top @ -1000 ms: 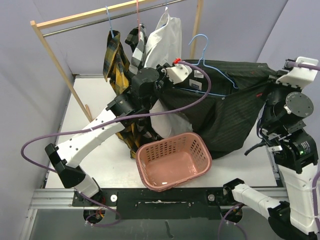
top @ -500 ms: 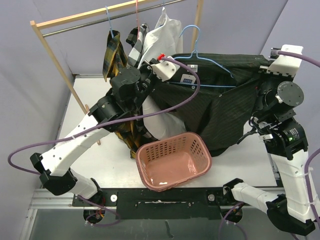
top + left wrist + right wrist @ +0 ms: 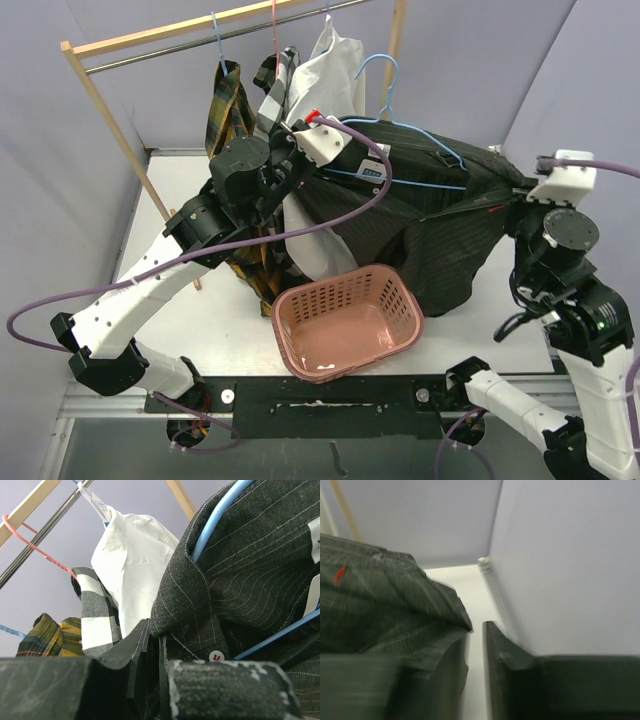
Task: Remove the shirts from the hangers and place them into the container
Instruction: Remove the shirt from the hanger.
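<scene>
The black striped shirt (image 3: 440,230) hangs stretched between my two grippers, above and behind the pink container (image 3: 350,368). A light blue hanger (image 3: 420,130) is still inside its collar, with the hook sticking up. My left gripper (image 3: 345,165) is shut on the shirt's front edge by a white button (image 3: 216,655), just under the collar (image 3: 180,595). My right gripper (image 3: 520,195) is slightly open at the shirt's right end. In the right wrist view the gripper (image 3: 476,630) shows cloth (image 3: 375,605) draped over its left finger and a thin gap at the tips.
The wooden rack with its metal rail (image 3: 150,55) stands at the back. On it hang a yellow plaid shirt (image 3: 225,115), a check shirt (image 3: 275,90) on a pink-red hanger (image 3: 35,542), and a white shirt (image 3: 330,80). Walls close in on both sides.
The left gripper lifted its end of the black shirt. Over the last half second the right gripper came down, so the shirt's right end sagged. The left gripper moved left.
</scene>
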You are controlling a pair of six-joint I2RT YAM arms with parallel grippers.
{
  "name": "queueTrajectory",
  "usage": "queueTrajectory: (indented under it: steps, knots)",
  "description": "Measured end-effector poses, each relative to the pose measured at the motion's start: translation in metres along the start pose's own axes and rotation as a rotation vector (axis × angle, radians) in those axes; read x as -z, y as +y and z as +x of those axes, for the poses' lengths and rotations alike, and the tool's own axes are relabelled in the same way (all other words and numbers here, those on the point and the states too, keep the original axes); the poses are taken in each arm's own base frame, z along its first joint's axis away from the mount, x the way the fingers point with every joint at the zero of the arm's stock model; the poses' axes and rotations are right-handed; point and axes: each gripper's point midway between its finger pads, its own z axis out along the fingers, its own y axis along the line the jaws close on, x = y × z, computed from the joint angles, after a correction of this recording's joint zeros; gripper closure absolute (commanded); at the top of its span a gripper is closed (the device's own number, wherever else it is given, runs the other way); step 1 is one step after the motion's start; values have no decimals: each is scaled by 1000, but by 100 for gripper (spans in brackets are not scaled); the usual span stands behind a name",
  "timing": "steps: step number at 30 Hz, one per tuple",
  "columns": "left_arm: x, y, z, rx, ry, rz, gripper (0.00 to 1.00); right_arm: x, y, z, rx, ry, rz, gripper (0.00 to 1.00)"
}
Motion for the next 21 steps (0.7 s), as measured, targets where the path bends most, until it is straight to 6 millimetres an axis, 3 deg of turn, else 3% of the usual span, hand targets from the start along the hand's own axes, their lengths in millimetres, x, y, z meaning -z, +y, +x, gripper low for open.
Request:
queueTrajectory:
  steps: [1,2,11,15,21]
  knots:
    - [0,-1,0,-1,1,3,100,5,0,4,-12,4,-23,43]
    - [0,-1,1,-2,2,3,100,9,1,7,-29,9,-42,36]
    - [0,-3,0,-2,1,9,100,60,-1,17,-161,-23,-255,25]
    - [1,-7,-2,-2,-4,18,100,62,22,22,-184,-6,-358,15]
    - [3,-13,-6,-4,-13,33,100,46,52,45,-183,73,-395,16]
